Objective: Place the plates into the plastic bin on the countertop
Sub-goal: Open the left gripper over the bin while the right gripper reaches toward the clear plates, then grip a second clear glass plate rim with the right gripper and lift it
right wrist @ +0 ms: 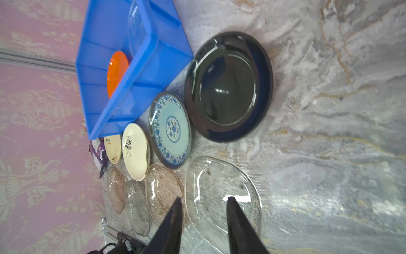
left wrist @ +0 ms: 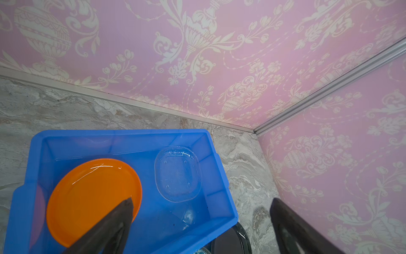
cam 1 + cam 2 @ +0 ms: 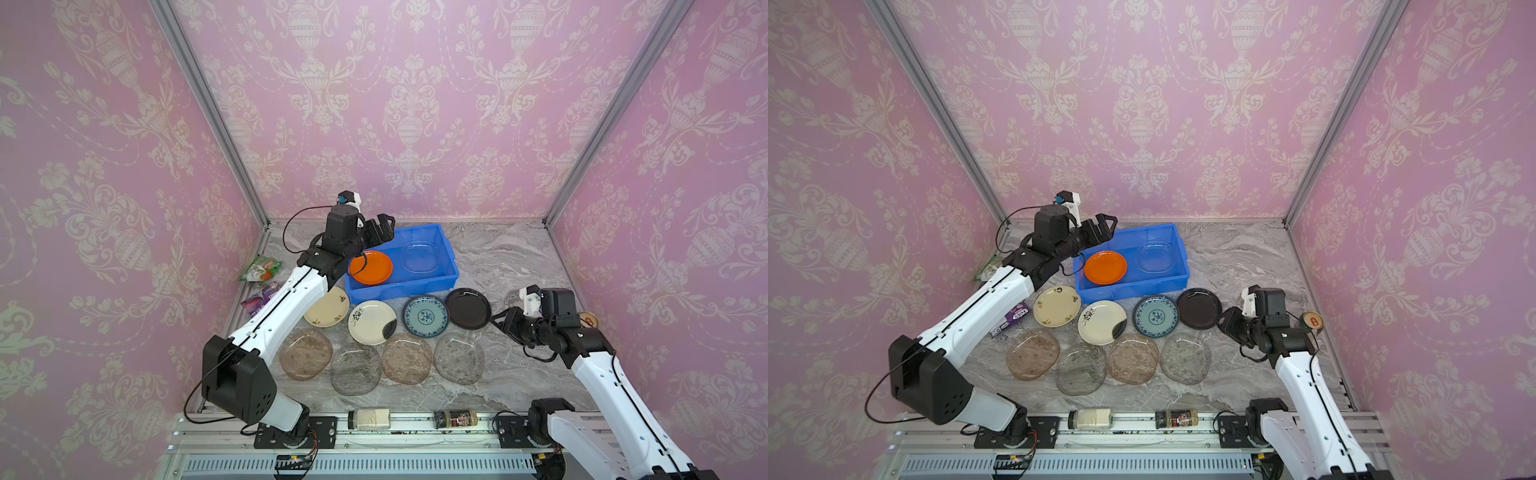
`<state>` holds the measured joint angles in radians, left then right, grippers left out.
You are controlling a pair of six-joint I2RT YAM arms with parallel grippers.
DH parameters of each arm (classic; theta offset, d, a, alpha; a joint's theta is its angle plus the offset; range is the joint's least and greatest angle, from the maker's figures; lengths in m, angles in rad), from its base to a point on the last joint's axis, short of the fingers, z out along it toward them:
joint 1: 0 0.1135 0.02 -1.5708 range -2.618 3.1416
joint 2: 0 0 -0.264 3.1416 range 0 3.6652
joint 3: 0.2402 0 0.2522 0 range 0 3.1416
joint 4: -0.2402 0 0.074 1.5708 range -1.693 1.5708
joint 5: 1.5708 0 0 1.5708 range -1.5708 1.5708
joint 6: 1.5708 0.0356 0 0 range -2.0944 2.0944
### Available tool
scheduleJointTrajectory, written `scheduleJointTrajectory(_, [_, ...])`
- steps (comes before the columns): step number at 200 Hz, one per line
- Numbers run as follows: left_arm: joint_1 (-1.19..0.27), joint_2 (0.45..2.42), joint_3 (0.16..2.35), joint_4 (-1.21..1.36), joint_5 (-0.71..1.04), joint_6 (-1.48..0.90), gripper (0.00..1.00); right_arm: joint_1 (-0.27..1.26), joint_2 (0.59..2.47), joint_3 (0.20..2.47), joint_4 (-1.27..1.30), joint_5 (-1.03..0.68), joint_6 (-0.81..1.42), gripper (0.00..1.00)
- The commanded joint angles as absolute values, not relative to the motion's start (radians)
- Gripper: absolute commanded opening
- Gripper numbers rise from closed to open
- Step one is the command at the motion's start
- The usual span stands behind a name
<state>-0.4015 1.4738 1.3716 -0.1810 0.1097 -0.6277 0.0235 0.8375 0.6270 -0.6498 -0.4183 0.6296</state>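
Marble-patterned countertop (image 3: 511,257) carries everything, and its flat, slick face is the first hazard. The plates (image 3: 426,316) outside the plastic bin (image 3: 403,291) lie flush on it and close-packed, several rims touching. A jaw probably finds little to get under there and could shove one plate into its neighbour. That bin sits toward the back with the orange plate (image 3: 371,268) flat in its left half and a clear glass plate (image 3: 419,257) in its right half. Both floor spaces look taken, so later plates would likely have to stack, and a drop from height onto glass could chip it. Eight plates wait in two rows in front. The black plate (image 3: 468,308), at the right end of the row nearer the bin, is glossy and low-rimmed, so a shallow pinch might slip. The left gripper (image 3: 384,228) hangs spread wide and empty above the bin's back left corner, the orange plate below and clear of it. A cable (image 3: 362,262) droops across that plate and might snag. The right gripper (image 1: 204,199), jaws partly parted and empty, is moving well above the countertop near the black plate's right edge. In the right wrist view the rightmost glass plate (image 3: 459,358) lies just ahead of its tips, and which of the two it is after I cannot tell.
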Motion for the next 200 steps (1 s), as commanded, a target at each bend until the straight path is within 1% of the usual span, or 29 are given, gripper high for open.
scheduleJointTrajectory(1, [-0.403,1.447,1.356,-0.295,0.170,-0.556,0.99,0.035,0.804,0.556,-0.748,-0.415,0.652,0.34])
scheduleJointTrajectory(9, [-0.406,1.454,1.360,-0.317,0.218,-0.546,0.99,0.037,0.801,0.532,-0.749,-0.428,0.664,0.34])
scheduleJointTrajectory(26, [-0.426,1.465,1.352,-0.351,0.253,-0.537,0.99,0.056,0.801,0.496,-0.744,-0.440,0.676,0.32])
scheduleJointTrajectory(78, [-0.499,1.455,1.279,-0.346,0.250,-0.470,0.99,0.104,0.853,0.436,-0.685,-0.432,0.692,0.29])
scheduleJointTrajectory(121, [-0.500,1.485,1.264,-0.319,0.279,-0.471,0.99,0.135,0.959,0.408,-0.577,-0.432,0.714,0.29])
scheduleJointTrajectory(149, [-0.500,1.509,1.257,-0.279,0.318,-0.484,0.99,0.150,1.000,0.398,-0.510,-0.431,0.729,0.29])
scheduleJointTrajectory(200, [-0.499,1.546,1.267,-0.264,0.339,-0.486,0.99,0.156,1.061,0.372,-0.443,-0.433,0.731,0.28])
